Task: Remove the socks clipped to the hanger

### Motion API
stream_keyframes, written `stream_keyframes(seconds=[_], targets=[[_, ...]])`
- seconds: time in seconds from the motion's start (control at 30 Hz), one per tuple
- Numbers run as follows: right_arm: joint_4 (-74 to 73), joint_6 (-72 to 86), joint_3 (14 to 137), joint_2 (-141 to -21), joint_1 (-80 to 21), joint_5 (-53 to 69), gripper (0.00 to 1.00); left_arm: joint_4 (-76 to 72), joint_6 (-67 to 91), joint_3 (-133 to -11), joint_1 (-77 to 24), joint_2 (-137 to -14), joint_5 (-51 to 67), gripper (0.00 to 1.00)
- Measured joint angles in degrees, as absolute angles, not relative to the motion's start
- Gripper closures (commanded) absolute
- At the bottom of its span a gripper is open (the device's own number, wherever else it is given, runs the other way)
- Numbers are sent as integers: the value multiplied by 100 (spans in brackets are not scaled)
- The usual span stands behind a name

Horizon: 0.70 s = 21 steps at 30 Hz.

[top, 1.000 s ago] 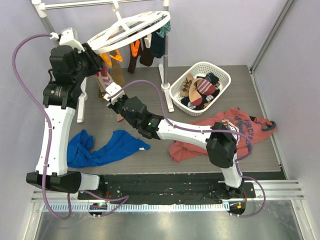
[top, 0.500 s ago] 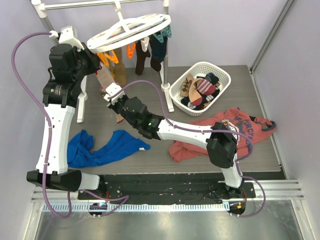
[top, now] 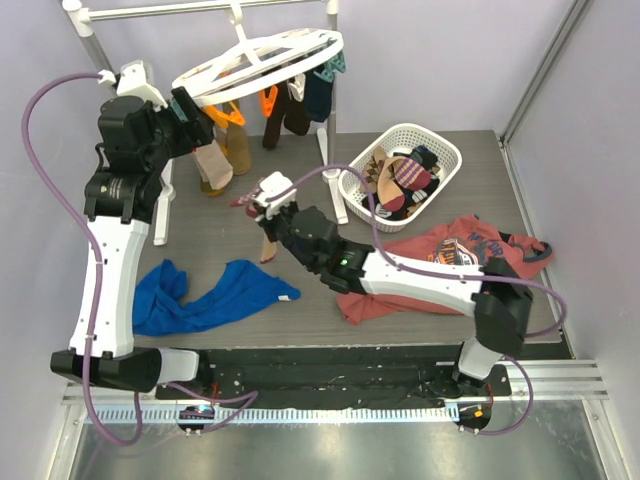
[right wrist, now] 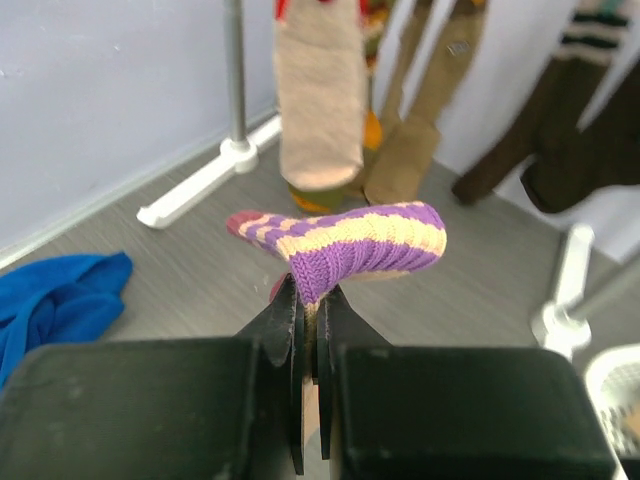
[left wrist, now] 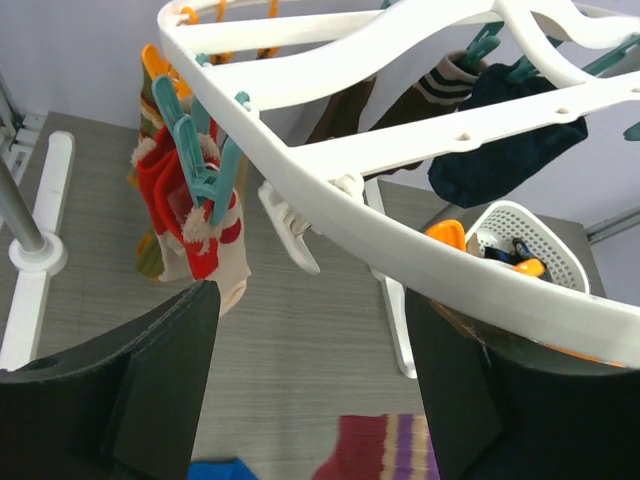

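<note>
From above: seeing the hanger [top: 318, 48] dangling, tilting, off the rail stand [top: 327, 150] at the far left. Counting at least four socks under its ring: a beige sock [top: 213, 165], a tan sock [top: 238, 150], a dark brown sock [top: 275, 125] and a navy sock [top: 316, 97]; losing any others behind the white rim. Finding the left gripper [top: 186, 106] up at the ring's left end, its gap being too small to judge here. Finding the right gripper [top: 262, 195] nearer, dangling a striped sock [top: 268, 245] showing as a reddish strip and a beige part below. Counting one basket [top: 445, 152] at the right, holding socks too jumbled to count, and two shirts: a blue shirt [top: 210, 295] near left, a red shirt [top: 450, 250] near right, partly hiding under the right arm.

From the left wrist: looking down across the hanger [left wrist: 400, 240], its rim running off the right side. Seeing the left gripper [left wrist: 310, 385] spreading its fingers [left wrist: 165, 370] wide, clasping nothing; being unable to tell whether the right finger is touching the rim. Counting one teal clip [left wrist: 200, 165] pinching a red-and-white sock [left wrist: 190, 225], another sock mostly hiding behind it. Catching the striped sock [left wrist: 375, 450] cutting off at the bottom edge.

From the right wrist: seeing the right gripper [right wrist: 308, 300] pressing tight on the striped sock [right wrist: 350, 245], purple and yellow here. Counting at least five hanging socks beyond, beige sock [right wrist: 320, 100], multicoloured sock, tan sock [right wrist: 415, 150], dark brown socks [right wrist: 565, 140], tops cutting off, clips staying out of sight.
</note>
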<state>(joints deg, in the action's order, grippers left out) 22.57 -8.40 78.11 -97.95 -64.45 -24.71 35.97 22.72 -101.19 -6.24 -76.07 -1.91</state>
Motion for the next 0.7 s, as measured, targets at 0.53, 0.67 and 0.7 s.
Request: stream_keyframes(seconds=[0.53, 0.67, 0.7], targets=[[325, 1520, 6674, -7822, -3559, -2375, 99, 3632, 2558, -7935, -624, -5118, -21, 0], [-49, 1693, 7063, -8005, -2670, -2067, 94, 3653, 2659, -7266, -672, -4580, 73, 0], [-104, 1732, 7199, -8097, -2480, -2001, 94, 3680, 2689, -7100, -694, -4451, 141, 0]])
